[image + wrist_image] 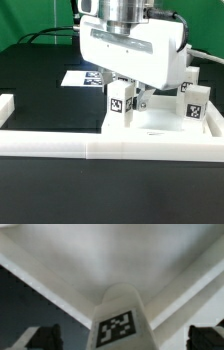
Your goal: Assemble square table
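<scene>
Border wall (110, 148) nearest the exterior camera: long low white bar, matte, blocky, running across the frame at 6 o'clock of the slab. Behind it the slab (160, 122): thick white square plastic, smooth, lying flat on the black table (40, 90) against the wall.

Leg (122, 100) stands upright on the slab, short white post with a black-and-white tag on its face. More tagged legs (193, 100) at its 3 o'clock, partly hidden by the arm. Marker board (82, 76) lies flat on the table at the leg's 10 o'clock, well apart.

Gripper (128, 88) sits right over the leg; white boxy housing hides all but one finger in the exterior view. Wrist view fills that in: two dark fingertips (42, 336) spread wide on either side of the leg (120, 319), clear gaps both sides, nothing gripped. It also shows the leg's rounded foot, crisp tag, and the slab (110, 258) as a broad pale surface with sharp edges; the exterior view gives the layout only.
</scene>
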